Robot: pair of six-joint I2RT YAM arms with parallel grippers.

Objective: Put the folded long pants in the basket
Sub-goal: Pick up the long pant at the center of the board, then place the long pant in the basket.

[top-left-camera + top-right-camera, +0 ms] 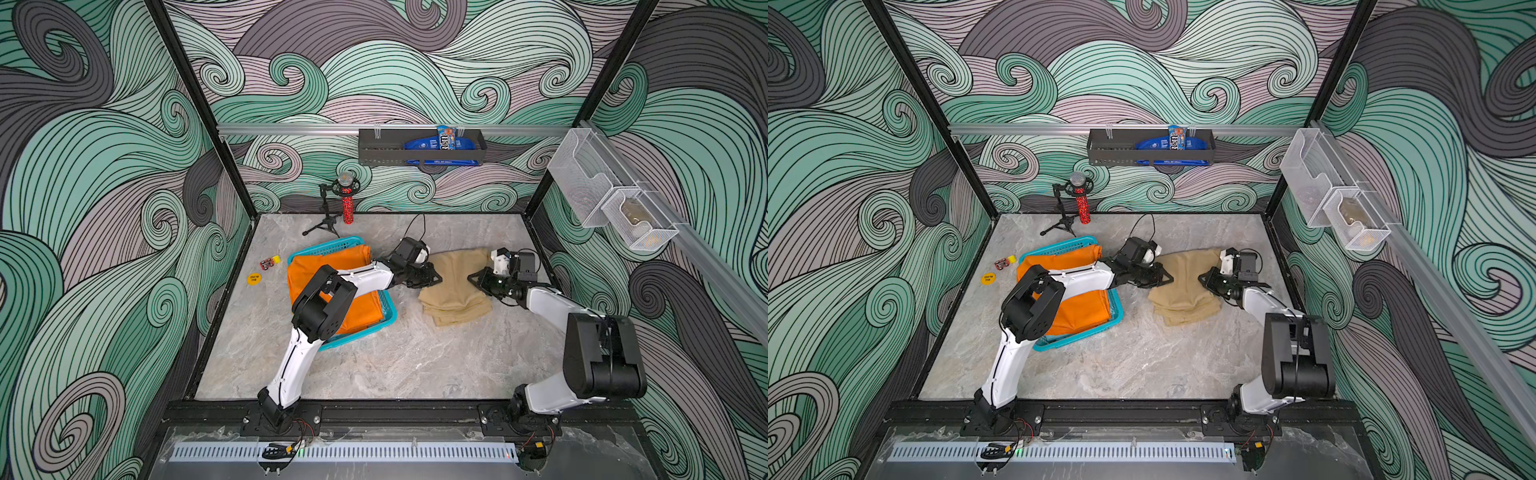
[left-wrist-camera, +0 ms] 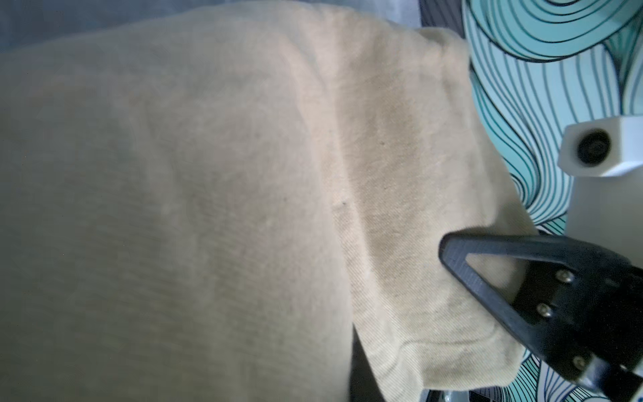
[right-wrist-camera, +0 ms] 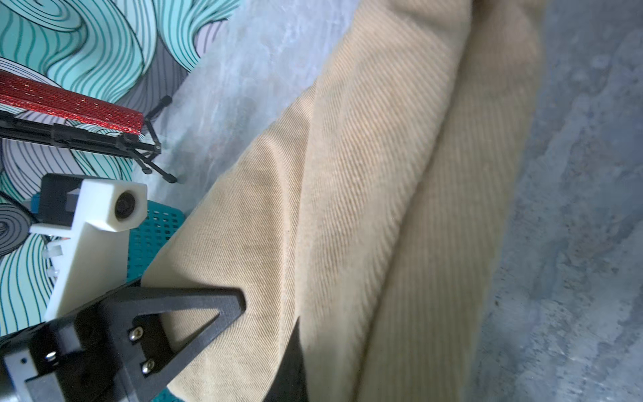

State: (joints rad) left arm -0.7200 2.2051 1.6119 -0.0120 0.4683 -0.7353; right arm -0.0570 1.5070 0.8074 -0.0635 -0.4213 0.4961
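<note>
Done: orange pants (image 1: 322,259) in basket (image 1: 388,318). Teal pair not visible. Khaki pants (image 1: 455,291) held up off table (image 1: 415,357) beside basket, not in yet. Left gripper (image 1: 435,276) and right gripper (image 1: 472,277) each pinch opposite khaki edges. Remaining: carry over, drop in.

A robotics lab test cell stood before me: a left arm (image 1: 291,353) and right arm (image 1: 548,392) bolted to a black rail (image 1: 395,411) along a marble-look bench (image 1: 395,365), enclosed by frame posts (image 1: 199,108) and wave-patterned wall panels (image 1: 374,62), with a tripod microphone (image 1: 345,179).
</note>
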